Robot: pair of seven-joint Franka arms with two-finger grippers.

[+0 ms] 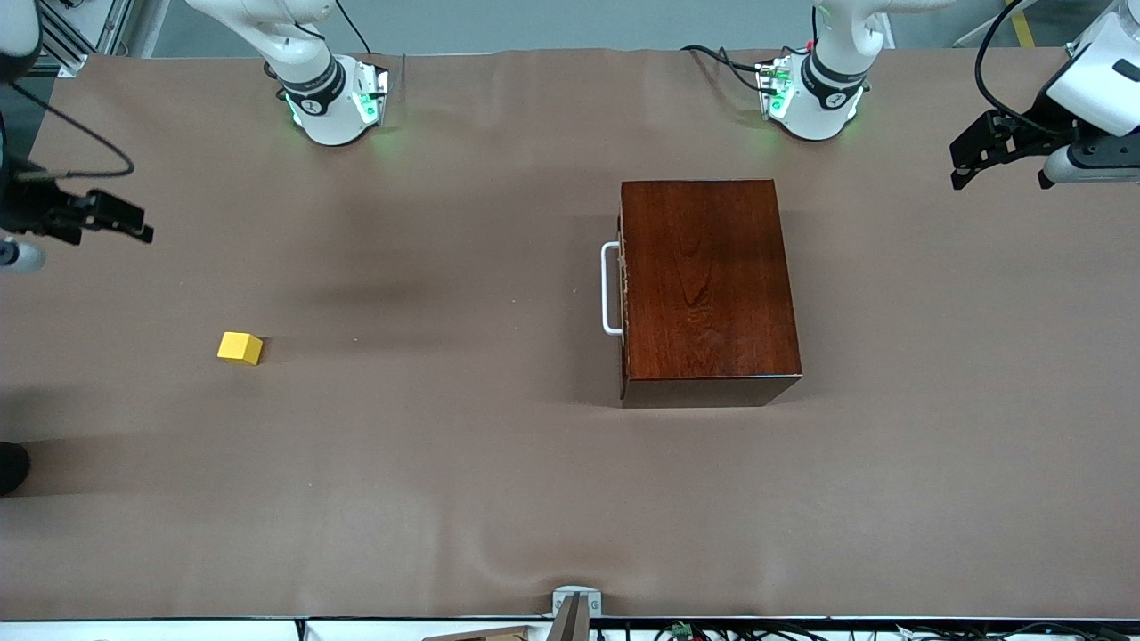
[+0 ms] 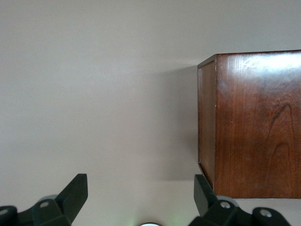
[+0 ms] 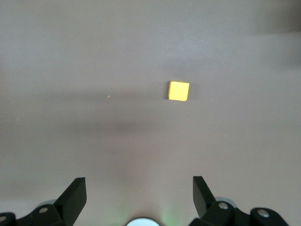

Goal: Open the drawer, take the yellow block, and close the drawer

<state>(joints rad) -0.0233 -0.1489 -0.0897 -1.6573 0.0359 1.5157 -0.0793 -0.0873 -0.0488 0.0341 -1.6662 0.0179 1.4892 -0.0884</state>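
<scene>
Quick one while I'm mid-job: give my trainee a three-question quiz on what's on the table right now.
1. True or false: the drawer is shut in its box.
2. The yellow block lies: A) on the box, B) on the bare table toward the right arm's end, C) in a gripper.
3. Fill in: the left gripper and the right gripper are both ____.

Key: 1 true; 2 B; 3 open. Neither gripper holds anything.

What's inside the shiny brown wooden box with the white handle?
You can't see inside. The glossy reddish-brown wooden box has its drawer pushed shut, with only the white loop handle showing. The small yellow cube sits out on the brown table, toward the right arm's end.
</scene>
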